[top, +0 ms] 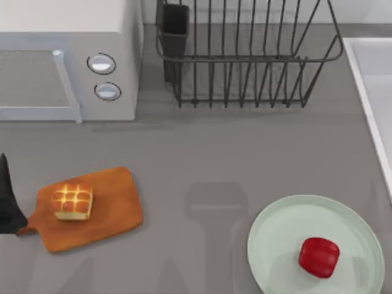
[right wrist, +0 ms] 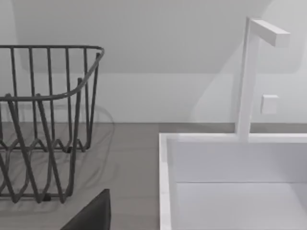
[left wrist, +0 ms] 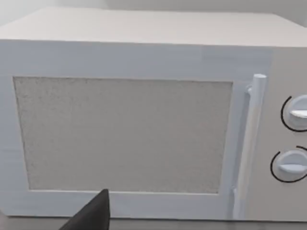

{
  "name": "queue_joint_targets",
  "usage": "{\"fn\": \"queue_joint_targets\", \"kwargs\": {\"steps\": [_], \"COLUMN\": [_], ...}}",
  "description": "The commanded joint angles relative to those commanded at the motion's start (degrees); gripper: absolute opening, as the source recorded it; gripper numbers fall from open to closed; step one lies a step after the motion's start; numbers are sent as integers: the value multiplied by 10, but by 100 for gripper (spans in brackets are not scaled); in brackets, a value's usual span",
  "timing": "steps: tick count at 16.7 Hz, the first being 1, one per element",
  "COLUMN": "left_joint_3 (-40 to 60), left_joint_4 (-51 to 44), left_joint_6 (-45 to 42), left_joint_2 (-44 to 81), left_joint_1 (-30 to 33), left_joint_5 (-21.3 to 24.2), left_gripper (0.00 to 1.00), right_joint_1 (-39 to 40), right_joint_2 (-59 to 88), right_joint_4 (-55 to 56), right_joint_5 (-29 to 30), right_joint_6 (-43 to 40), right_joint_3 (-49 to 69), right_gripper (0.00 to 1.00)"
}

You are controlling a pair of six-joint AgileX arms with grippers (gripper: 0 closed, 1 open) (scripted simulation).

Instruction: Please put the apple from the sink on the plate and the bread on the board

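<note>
1. Apple [top: 319, 257] sits on the plate [top: 275, 229], toward its right half, at the desk's lower right. No pincer touches it.
2. Bread [top: 73, 201] rests on the board [top: 113, 202], on the left part near the handle, at the desk's lower left. It lies flat, scored top up.
3. Sink [top: 367, 86] is at the desk's right edge; the right wrist view shows its basin [right wrist: 230, 196] with a faucet [right wrist: 249, 72] behind it, and no fruit in the part that shows.
4. Step in hand, as I judge it: both placements look done, so the task reads as finished or in the retreat phase.
5. Left arm [top: 7, 202] is a dark shape at the far left edge of the desk, just beside the board handle. Left pincer state: cannot tell.
6. Left wrist view faces the microwave [left wrist: 124, 134] door and dials, so that arm looks pulled back from the board.
7. Right wrist view looks at the dish rack [right wrist: 43, 124] and the sink. Right pincer state: cannot tell.
8. Next move, if any: just park both arms clear of the plate and board without bumping either. No new grasp seems needed.
</note>
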State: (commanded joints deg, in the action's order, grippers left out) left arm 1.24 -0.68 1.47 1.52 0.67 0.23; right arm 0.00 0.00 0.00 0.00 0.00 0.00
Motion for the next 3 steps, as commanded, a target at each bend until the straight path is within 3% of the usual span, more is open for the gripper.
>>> {"fn": "queue_joint_targets", "kwargs": {"steps": [3], "left_joint_3": [-12], "left_joint_4": [7], "left_joint_6": [-15], "left_joint_2": [-15], "left_joint_1": [-7], "left_joint_5": [-2], "left_gripper": [100], "right_joint_1": [0], "right_joint_2": [0], "right_joint_4": [0], "right_joint_5": [0], "right_joint_6": [0], "right_joint_3": [0], "right_gripper": [100]}}
